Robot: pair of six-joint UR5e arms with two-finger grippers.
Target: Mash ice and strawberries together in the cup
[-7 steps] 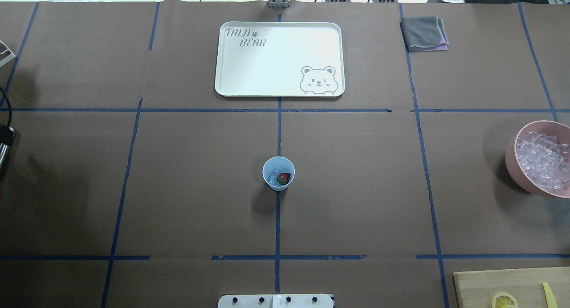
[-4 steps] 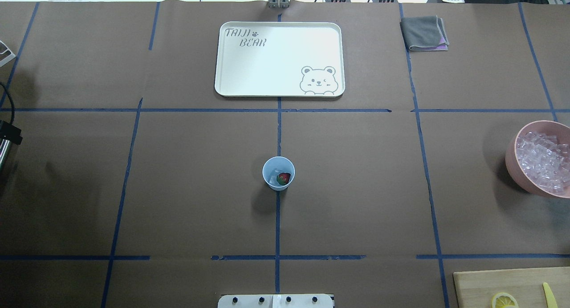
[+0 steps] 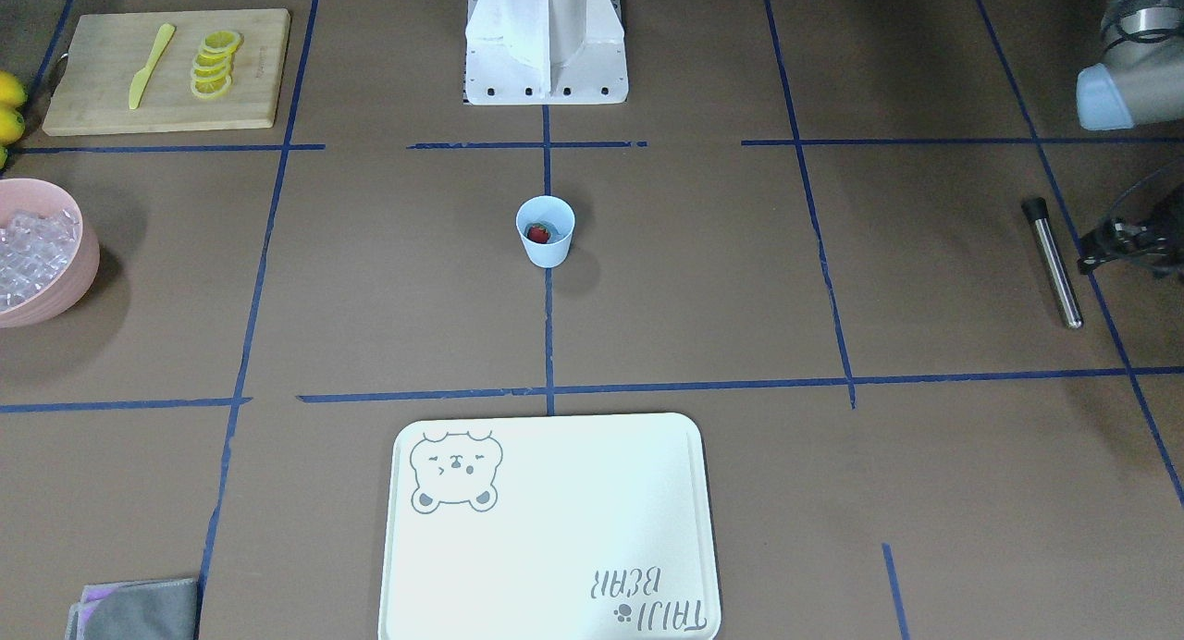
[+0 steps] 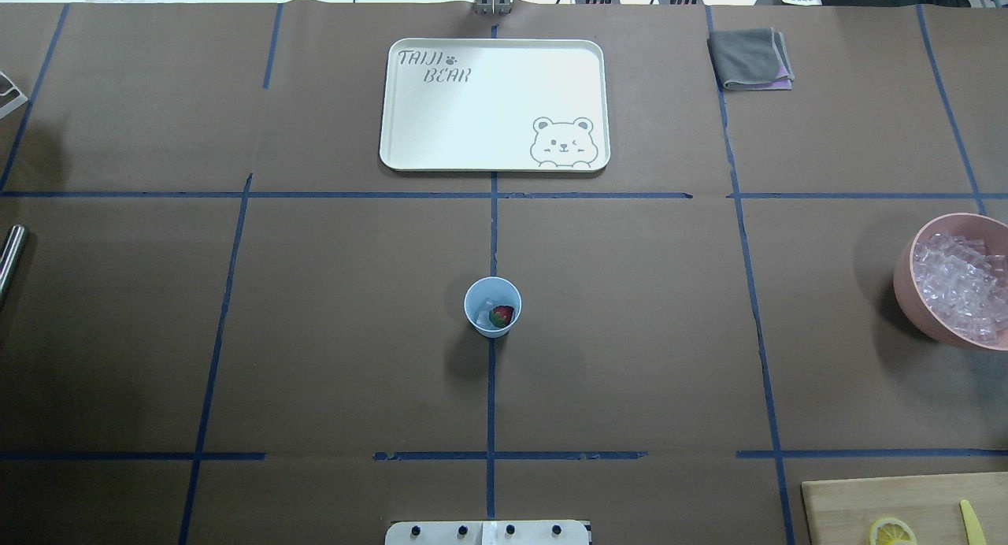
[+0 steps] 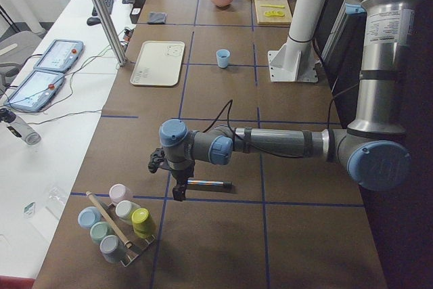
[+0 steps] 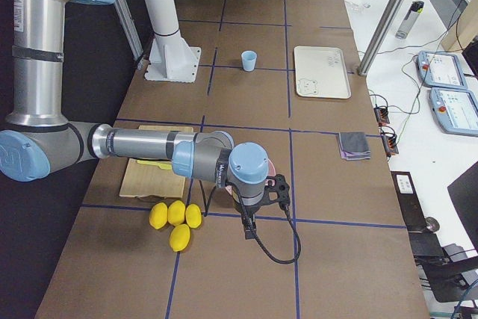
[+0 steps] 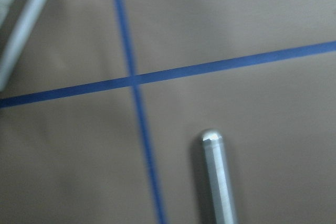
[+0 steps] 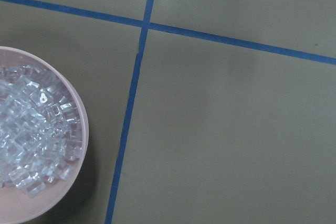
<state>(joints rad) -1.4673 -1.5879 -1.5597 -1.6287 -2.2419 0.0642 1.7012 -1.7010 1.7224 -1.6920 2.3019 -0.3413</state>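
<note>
The light-blue cup point(image 4: 492, 307) stands upright at the table's middle; it also shows in the front view point(image 3: 546, 231). Inside lie a red strawberry point(image 4: 502, 316) and a little ice point(image 4: 484, 309). More ice point(image 4: 962, 285) is heaped in the pink bowl point(image 4: 904, 281) at the right edge. A metal rod point(image 3: 1053, 263) lies flat at the far left. My left gripper point(image 5: 178, 191) hangs just beyond the rod's end; it is open. My right gripper point(image 6: 247, 227) hangs beside the bowl; it is open too. Neither wrist view shows fingers.
A white bear tray point(image 4: 494, 104) lies at the far middle, with a grey cloth point(image 4: 750, 58) at the far right. A cutting board point(image 3: 166, 71) holds lemon slices and a yellow knife. Whole lemons point(image 6: 175, 218) lie by it. A rack of pastel cups point(image 5: 115, 225) stands past the rod.
The dark part of my left gripper over the rod's end has moved out of the overhead view to the left. The rod lies bare. The cup has not moved.
</note>
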